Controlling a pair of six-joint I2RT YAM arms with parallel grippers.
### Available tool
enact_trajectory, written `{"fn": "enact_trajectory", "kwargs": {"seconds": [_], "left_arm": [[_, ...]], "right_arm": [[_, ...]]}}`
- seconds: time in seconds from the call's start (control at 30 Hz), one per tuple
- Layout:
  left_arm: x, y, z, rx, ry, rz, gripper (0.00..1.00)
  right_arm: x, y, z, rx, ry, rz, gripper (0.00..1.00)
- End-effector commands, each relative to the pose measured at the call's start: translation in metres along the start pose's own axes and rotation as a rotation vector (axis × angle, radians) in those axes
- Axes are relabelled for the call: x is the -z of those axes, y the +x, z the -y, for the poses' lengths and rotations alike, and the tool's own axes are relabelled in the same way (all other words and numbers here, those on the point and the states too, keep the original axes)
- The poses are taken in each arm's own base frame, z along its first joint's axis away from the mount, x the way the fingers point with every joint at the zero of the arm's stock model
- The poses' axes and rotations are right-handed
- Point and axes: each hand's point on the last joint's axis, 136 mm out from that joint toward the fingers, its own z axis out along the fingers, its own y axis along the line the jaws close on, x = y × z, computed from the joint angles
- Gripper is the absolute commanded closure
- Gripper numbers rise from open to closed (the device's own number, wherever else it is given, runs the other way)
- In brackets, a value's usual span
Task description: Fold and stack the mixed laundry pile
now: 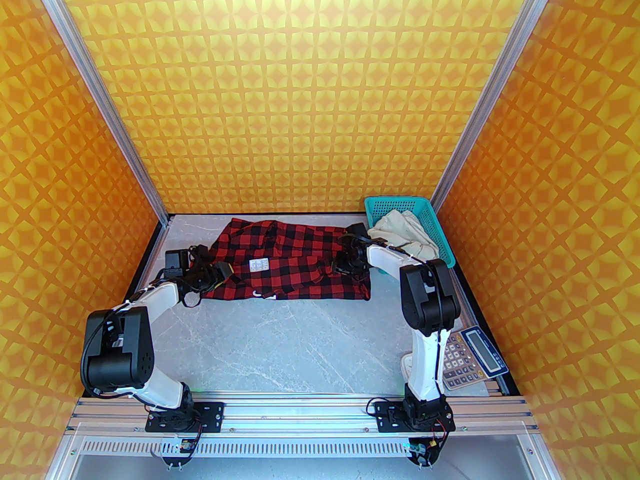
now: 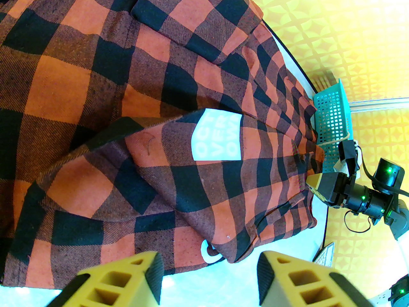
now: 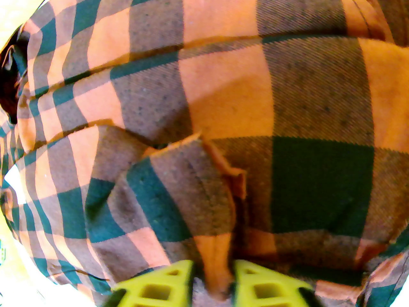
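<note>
The red-and-black checked shirt [image 1: 300, 273] lies spread across the back of the table, its white patch [image 1: 258, 264] facing up. My left gripper [image 1: 222, 272] sits at the shirt's left edge. In the left wrist view it [image 2: 209, 277] is open, and the hem of the shirt [image 2: 127, 107] lies just beyond its fingertips. My right gripper [image 1: 344, 263] rests on the shirt's right part. Seen from the right wrist, it [image 3: 217, 283] is partly open, with a raised fold of the shirt [image 3: 223, 91] between its fingers. The cream trousers [image 1: 400, 230] lie bunched in the basket.
The teal mesh basket [image 1: 395, 201] stands in the back right corner, close to the right arm. A calculator [image 1: 472, 353] lies at the table's right edge near the right arm's base. Patterned orange walls enclose the table on three sides.
</note>
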Motion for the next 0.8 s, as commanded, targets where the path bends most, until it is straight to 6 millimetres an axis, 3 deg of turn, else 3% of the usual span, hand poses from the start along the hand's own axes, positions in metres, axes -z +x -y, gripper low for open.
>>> {"fn": "enact_trajectory", "kwargs": {"seconds": [0.0, 0.07, 0.2, 0.4, 0.53, 0.63, 0.77], "left_arm": [[0.003, -0.002, 0.010, -0.037, 0.023, 0.000, 0.47], [0.005, -0.003, 0.013, -0.043, 0.025, 0.002, 0.47], [0.012, -0.006, 0.021, -0.062, 0.031, 0.014, 0.47], [0.020, -0.012, 0.034, -0.076, 0.047, 0.038, 0.50], [0.025, -0.012, 0.039, -0.088, 0.048, 0.041, 0.50], [0.027, -0.011, 0.040, -0.098, 0.046, 0.038, 0.50], [0.024, -0.008, 0.036, -0.087, 0.040, 0.027, 0.50]], "right_arm": [[0.013, -0.013, -0.010, 0.001, -0.014, 0.045, 0.93], [0.020, -0.015, -0.013, -0.002, -0.024, 0.056, 1.00], [0.051, -0.020, -0.023, -0.008, -0.052, 0.120, 1.00], [0.085, -0.010, -0.032, -0.085, -0.126, 0.184, 1.00], [0.085, 0.006, -0.022, -0.137, -0.120, 0.182, 1.00], [0.072, 0.015, -0.008, -0.150, -0.073, 0.161, 1.00], [0.051, 0.008, 0.010, -0.134, 0.014, 0.150, 1.00]]}}
